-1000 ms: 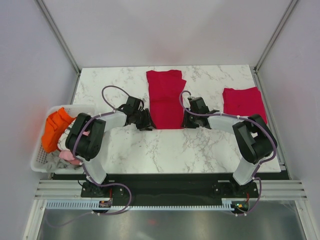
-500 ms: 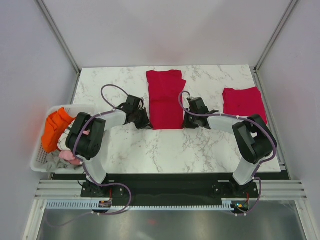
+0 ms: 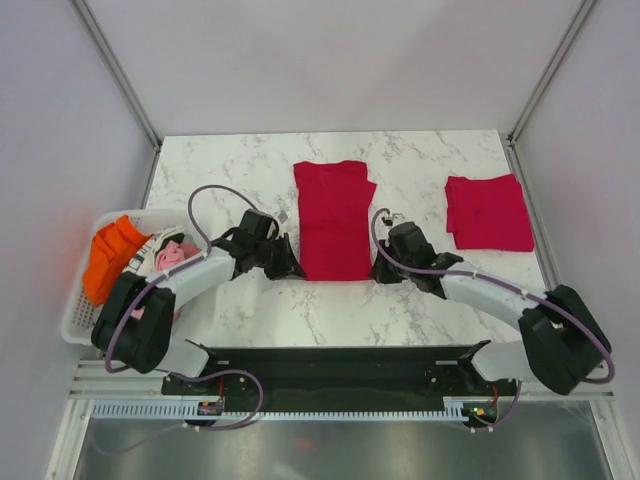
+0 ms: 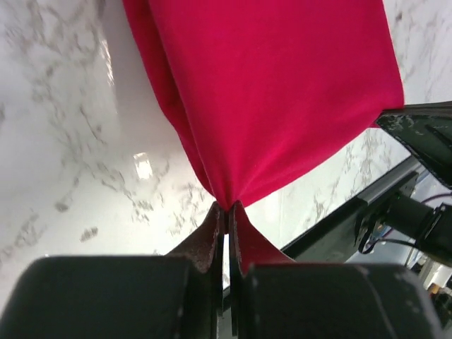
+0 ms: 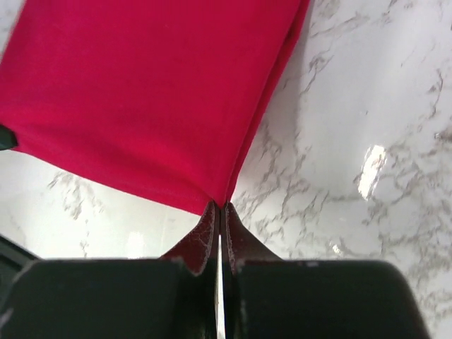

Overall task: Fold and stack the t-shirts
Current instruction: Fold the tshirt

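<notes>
A crimson t-shirt [image 3: 332,218], folded into a long strip, lies in the middle of the marble table. My left gripper [image 3: 292,269] is shut on its near left corner; the left wrist view shows the cloth [image 4: 268,99] pinched between the tips [image 4: 227,209]. My right gripper [image 3: 378,271] is shut on its near right corner; the right wrist view shows the cloth [image 5: 155,99] pinched at the tips [image 5: 219,206]. A second crimson t-shirt [image 3: 488,211], folded into a square, lies at the right.
A white basket [image 3: 82,325] at the table's left edge holds orange cloth [image 3: 110,257] and pink cloth [image 3: 172,254]. The table's [image 3: 230,170] near edge runs well in front of both grippers. Grey walls and metal posts enclose the back and sides.
Both arms have drawn back toward the near edge and lifted a little, pulling the shirt's near edge with them. The shirt has slid a little nearer; both grippers stay shut on its corners.
</notes>
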### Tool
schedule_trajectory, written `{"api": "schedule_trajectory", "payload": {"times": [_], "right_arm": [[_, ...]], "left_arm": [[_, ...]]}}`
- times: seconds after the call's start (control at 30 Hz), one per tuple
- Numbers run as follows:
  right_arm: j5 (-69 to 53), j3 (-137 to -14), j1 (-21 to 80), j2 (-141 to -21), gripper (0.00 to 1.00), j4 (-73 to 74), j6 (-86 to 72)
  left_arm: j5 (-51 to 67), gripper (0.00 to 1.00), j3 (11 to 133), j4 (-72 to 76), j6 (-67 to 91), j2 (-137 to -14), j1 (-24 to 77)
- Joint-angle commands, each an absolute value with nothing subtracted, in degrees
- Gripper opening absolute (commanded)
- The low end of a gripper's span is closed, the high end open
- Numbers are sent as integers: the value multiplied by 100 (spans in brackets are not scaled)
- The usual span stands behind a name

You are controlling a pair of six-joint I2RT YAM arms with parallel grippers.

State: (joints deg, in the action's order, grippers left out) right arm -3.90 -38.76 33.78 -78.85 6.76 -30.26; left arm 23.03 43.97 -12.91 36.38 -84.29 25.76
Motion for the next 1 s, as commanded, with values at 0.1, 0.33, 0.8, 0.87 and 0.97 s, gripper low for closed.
{"api": "schedule_trajectory", "payload": {"times": [0.1,0.33,0.8,0.87,0.97], "right_arm": [[114,-3542,3779,-6225,0,1555,-3269],[193,-3779,3902,-5010,0,2372,-3393],[1328,-5668,3675,-6406,0,2760,-2787],[1074,-5887,3525,-6809,0,2576,-2716],[871,-6221,3244,-7362,0,2373,-2637]], "left_arm": [[2408,2,3911,-1915,3876,-7173,3163],[2874,2,3761,-2153,4306,-6162,3384],[3103,2,5413,-2584,4087,-6784,2937],[3094,2,5528,-2593,3999,-7074,2822],[3173,2,5791,-2601,3885,-7556,2637]]}}
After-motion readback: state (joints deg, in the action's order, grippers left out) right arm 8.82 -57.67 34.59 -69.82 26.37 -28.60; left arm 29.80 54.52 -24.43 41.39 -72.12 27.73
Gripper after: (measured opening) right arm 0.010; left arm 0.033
